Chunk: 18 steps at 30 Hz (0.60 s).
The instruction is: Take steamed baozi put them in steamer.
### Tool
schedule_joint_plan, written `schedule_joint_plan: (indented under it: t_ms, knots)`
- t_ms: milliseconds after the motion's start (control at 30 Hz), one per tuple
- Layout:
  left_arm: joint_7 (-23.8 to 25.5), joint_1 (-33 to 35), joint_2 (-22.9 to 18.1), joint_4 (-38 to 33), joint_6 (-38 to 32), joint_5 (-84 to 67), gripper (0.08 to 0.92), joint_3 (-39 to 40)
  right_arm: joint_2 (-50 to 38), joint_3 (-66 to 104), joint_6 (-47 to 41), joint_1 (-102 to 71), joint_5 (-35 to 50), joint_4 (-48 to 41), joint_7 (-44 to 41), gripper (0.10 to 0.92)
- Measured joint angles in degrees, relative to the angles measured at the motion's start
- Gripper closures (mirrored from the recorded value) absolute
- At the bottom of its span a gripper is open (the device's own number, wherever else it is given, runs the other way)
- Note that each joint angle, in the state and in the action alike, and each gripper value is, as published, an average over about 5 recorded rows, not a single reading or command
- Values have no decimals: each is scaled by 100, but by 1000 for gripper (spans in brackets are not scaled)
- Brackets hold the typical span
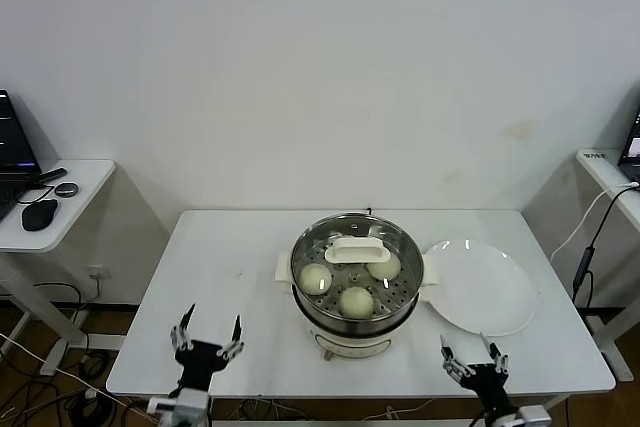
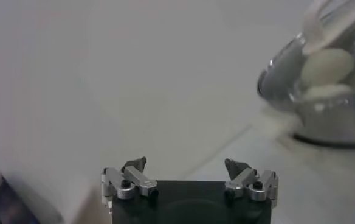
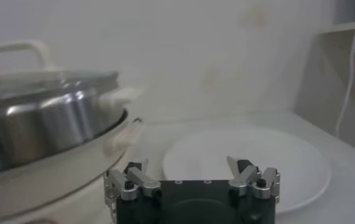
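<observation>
The steamer [image 1: 355, 332] stands at the table's middle, a shiny steel pot on a cream base. A glass lid with a cream handle [image 1: 357, 250] lies over it. Through the glass three steamed baozi show on the perforated tray [image 1: 316, 278] [image 1: 357, 301] [image 1: 384, 266]. My left gripper [image 1: 212, 332] hovers open and empty at the front edge, left of the steamer. My right gripper [image 1: 468, 355] is open and empty at the front edge, below the plate. The left wrist view has the steamer [image 2: 332, 115] with a baozi [image 2: 328, 66] far beyond the open left gripper [image 2: 189, 165]. The right gripper [image 3: 189, 165] faces the white plate.
A flat white plate [image 1: 480, 285] [image 3: 250, 161] lies bare just right of the steamer. Side tables stand at the far left [image 1: 80, 182] and far right [image 1: 605, 172], the left one with a mouse and laptop. A cable hangs at the right.
</observation>
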Motion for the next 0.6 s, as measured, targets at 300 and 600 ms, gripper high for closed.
schedule_joint_plan:
  t_ms: [300, 600]
  knots:
    - [-19, 591, -39, -32, -276, -1123, 177, -189, -65, -15, -120, -306, -428, 231, -176, 203]
    - [-36, 900, -80, -161, -376, -1654, 177, -222, -86, 35, -362, -540, -661, 618, -333, 203]
